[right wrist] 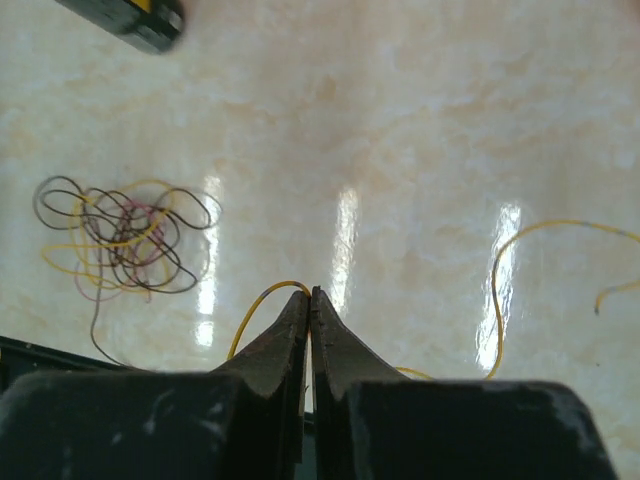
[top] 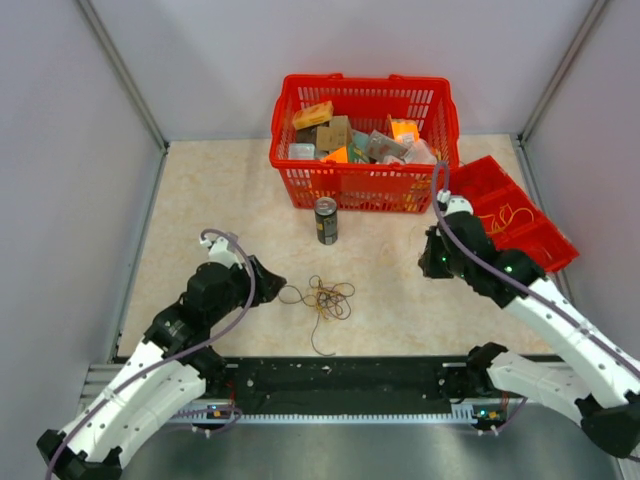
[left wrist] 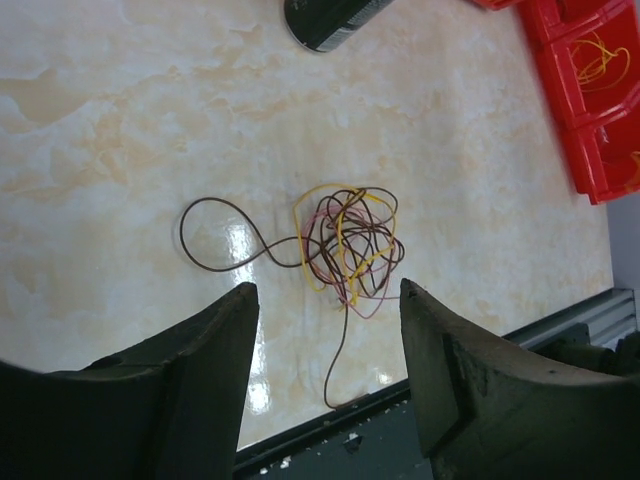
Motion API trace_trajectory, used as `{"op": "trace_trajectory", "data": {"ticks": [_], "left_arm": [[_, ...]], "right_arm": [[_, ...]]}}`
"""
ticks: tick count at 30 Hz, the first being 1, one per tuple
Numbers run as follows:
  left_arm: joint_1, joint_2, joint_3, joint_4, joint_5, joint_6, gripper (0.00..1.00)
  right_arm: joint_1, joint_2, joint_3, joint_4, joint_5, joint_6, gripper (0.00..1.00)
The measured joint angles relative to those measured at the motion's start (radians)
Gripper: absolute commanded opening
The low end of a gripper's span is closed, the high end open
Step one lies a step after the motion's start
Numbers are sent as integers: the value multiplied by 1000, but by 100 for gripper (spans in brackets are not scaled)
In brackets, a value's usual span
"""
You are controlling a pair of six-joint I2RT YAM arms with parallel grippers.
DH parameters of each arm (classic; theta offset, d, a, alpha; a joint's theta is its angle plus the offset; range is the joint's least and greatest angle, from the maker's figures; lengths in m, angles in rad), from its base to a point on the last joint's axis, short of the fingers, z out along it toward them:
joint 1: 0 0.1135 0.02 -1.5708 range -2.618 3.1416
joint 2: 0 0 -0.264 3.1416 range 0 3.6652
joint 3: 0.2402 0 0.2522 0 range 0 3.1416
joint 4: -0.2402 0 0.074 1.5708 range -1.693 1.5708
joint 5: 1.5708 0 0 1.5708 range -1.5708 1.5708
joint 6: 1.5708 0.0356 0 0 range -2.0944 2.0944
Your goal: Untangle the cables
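The cables (top: 326,297) lie in a loose tangle of dark brown, yellow and pink wires on the table between the two arms. One brown loop (left wrist: 214,236) trails off to the left of the tangle (left wrist: 345,245), and a brown tail runs toward the near edge. My left gripper (left wrist: 325,290) hovers open just short of the tangle, with nothing between its fingers. My right gripper (right wrist: 309,293) is shut on a single yellow cable (right wrist: 268,290), which arcs out to both sides of the tips. This gripper (top: 430,264) sits well to the right of the tangle (right wrist: 120,240).
A dark drink can (top: 326,220) stands just behind the tangle. A red basket (top: 365,190) full of packets sits at the back. A red divided tray (top: 490,180) holding yellow wires lies at the right. The black rail (top: 340,378) lines the near edge.
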Motion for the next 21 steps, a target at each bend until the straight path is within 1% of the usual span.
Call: {"op": "trace_trajectory", "data": {"ticks": [1,3,5,6,7,9,10,11,13,14,15,16,17,18,19,20,21], "left_arm": [[0,-11,0,-5,13,-1,67],[0,-27,0,-7,53,-4,72],[0,-39,-1,10,116,-12,76],[0,-41,-5,39,166,-19,76],[-1,-40,-13,80,216,-29,77],[-12,-23,-37,169,301,-54,77],[-23,-8,-43,197,323,-62,77],[-40,16,-45,222,343,-68,77],[-77,68,-45,266,364,-77,77],[-95,92,-45,285,369,-80,77],[-110,114,-45,301,371,-84,77],[-129,139,-45,319,370,-87,77],[-150,165,-44,336,367,-88,77],[-176,190,-42,352,362,-90,76],[-205,217,-37,365,357,-92,76],[-234,246,-29,376,348,-92,75],[-261,276,-18,388,339,-92,75]], "right_arm": [[-44,30,-11,-3,-47,0,0],[-80,84,-55,4,-113,1,0],[-84,115,-132,6,-176,6,0],[-85,121,-173,3,-206,9,0],[-85,123,-208,0,-232,14,6],[-85,123,-255,-1,-280,24,22],[-85,123,-265,2,-295,31,36],[-85,123,-274,8,-312,35,48],[-85,125,-280,21,-336,43,62],[-85,126,-280,27,-345,40,68],[-85,127,-280,32,-349,44,72],[-85,126,-280,36,-350,47,73],[-85,125,-280,40,-349,50,77],[-85,121,-280,44,-347,52,78],[-85,115,-280,45,-341,61,82],[-85,105,-280,46,-333,73,89],[-85,92,-281,45,-319,90,94]]}}
